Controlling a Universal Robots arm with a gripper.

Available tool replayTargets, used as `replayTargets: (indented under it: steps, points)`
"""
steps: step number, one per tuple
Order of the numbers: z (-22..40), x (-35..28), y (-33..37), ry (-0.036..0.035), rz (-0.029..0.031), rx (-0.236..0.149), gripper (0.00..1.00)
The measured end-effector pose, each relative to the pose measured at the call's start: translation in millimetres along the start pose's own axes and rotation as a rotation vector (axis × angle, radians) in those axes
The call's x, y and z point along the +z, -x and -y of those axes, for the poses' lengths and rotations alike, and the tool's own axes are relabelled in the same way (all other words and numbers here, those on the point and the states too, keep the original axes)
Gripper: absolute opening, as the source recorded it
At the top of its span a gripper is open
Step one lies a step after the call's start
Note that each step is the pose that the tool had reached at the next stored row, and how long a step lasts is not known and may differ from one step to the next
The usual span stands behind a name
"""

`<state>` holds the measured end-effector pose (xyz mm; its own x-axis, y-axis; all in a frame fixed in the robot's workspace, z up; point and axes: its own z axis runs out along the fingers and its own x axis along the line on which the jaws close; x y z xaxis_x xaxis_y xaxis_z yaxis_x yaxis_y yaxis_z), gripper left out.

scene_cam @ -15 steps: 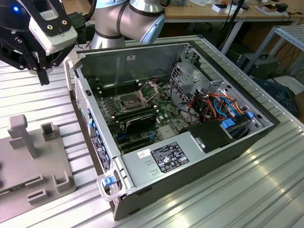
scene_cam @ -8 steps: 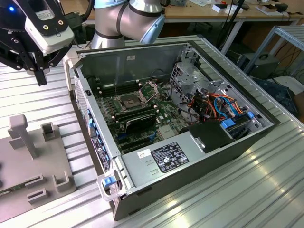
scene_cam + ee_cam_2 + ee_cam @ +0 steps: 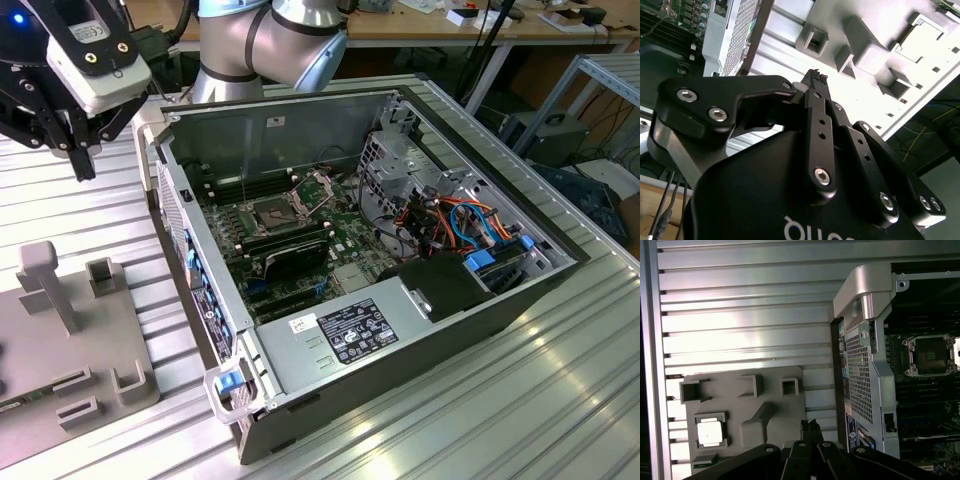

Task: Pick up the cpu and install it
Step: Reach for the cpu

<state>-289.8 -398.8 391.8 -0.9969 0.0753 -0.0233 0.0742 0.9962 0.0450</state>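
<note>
Cpu (image 3: 709,432) — well apart from fingers (image 3: 813,433)

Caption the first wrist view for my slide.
Shut black gripper near the grey fixture tray holding the small silvery square cpu, beside the open metal computer case with its dark square socket.

Bright overhead light falls on the ribbed silver aluminium table (image 3: 500,400), leaving white glare streaks along its slats in the exterior view. The open grey metal computer case (image 3: 270,125) is dim inside, shadowed by its own walls. In the second wrist view, the pale grey plastic fixture plate (image 3: 860,95) is washed out. In the first wrist view, the small silvery-tan square cpu (image 3: 709,432) gleams.
</note>
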Motion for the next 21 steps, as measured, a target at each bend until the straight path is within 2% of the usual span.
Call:
replayTargets:
  steps: [21]
  points:
    - [0.7, -0.2, -9.7, 0.0000, 0.0000, 0.000, 0.11]
